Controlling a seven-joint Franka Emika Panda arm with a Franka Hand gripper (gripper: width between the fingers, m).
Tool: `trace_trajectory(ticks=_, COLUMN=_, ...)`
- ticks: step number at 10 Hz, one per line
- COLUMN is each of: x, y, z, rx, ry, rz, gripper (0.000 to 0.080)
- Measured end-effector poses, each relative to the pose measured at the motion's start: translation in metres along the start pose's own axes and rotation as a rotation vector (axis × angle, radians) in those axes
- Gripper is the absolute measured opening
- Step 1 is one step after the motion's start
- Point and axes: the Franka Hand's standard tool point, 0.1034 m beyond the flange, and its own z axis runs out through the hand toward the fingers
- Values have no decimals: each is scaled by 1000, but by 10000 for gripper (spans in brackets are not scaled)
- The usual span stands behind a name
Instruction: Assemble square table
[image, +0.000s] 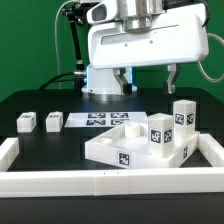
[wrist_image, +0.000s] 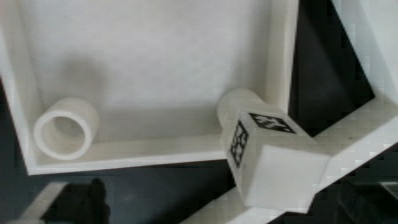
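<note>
The square table top (image: 112, 148) is a white tray with a raised rim, lying at the middle right of the black table. Two tagged white legs (image: 160, 134) (image: 183, 115) stand upright at its right side. Another two legs (image: 27, 122) (image: 54, 121) lie loose at the exterior view's left. My gripper (image: 145, 78) hangs open well above the top, holding nothing. In the wrist view the tray's floor (wrist_image: 143, 70) shows a round white stub (wrist_image: 66, 133), and a tagged leg (wrist_image: 267, 140) lies below my gripper (wrist_image: 217, 205). Two dark fingers show at the edge.
The marker board (image: 97, 120) lies flat behind the tray. White border rails run along the front (image: 100, 181), the exterior view's left (image: 8, 150) and right (image: 212, 150). The robot's base (image: 100, 80) and cables stand at the back.
</note>
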Motion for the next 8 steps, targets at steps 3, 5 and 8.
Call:
trace_trajectory(ticks=3, x=-14, y=29, z=4, rx=1, ry=7, rz=-43, gripper=649)
trace_trajectory(ticks=5, x=-24, y=54, z=13, rx=-2, ry=21, rz=-49, gripper=649)
trace_trajectory(ticks=8, x=-32, y=68, z=37, rx=-42, ry=0, rz=7, gripper=649)
